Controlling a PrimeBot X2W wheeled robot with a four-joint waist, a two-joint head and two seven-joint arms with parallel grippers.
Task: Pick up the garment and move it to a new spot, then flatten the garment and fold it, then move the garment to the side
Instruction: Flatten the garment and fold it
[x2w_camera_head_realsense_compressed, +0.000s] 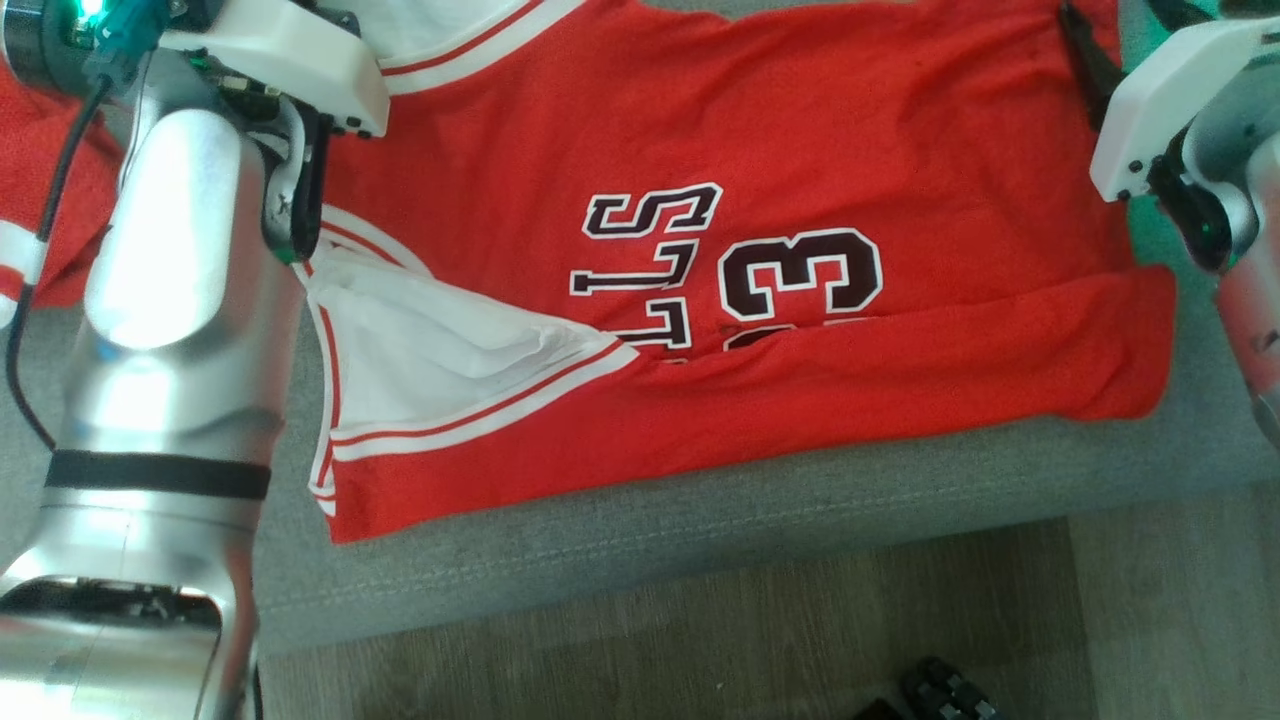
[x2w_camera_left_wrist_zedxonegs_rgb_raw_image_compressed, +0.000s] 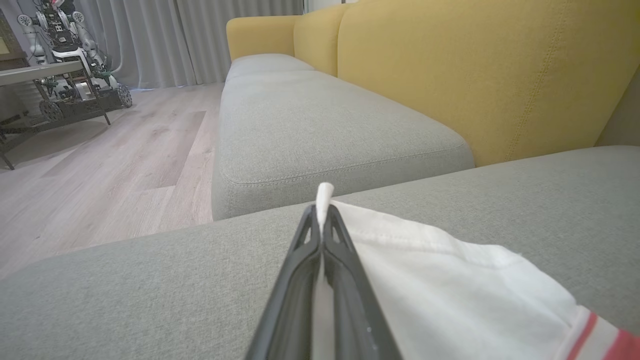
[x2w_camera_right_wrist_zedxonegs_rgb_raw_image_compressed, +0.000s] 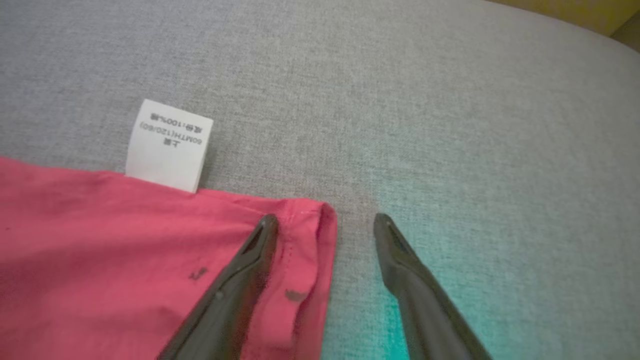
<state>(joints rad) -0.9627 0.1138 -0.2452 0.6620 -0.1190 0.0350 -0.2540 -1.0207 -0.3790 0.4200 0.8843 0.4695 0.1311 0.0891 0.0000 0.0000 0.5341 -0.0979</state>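
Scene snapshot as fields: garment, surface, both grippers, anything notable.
garment: red jersey, spread out, near edge folded over its print
surface: grey sofa cushion
left gripper: shut on the jersey's white edge
right gripper: open at a jersey corner, one finger over the cloth, the other over the cushion
notable: white care label sticks out from the hem near that corner

A red jersey (x2w_camera_head_realsense_compressed: 800, 130) lies spread on the grey cushion (x2w_camera_head_realsense_compressed: 700, 520), its near edge folded over.
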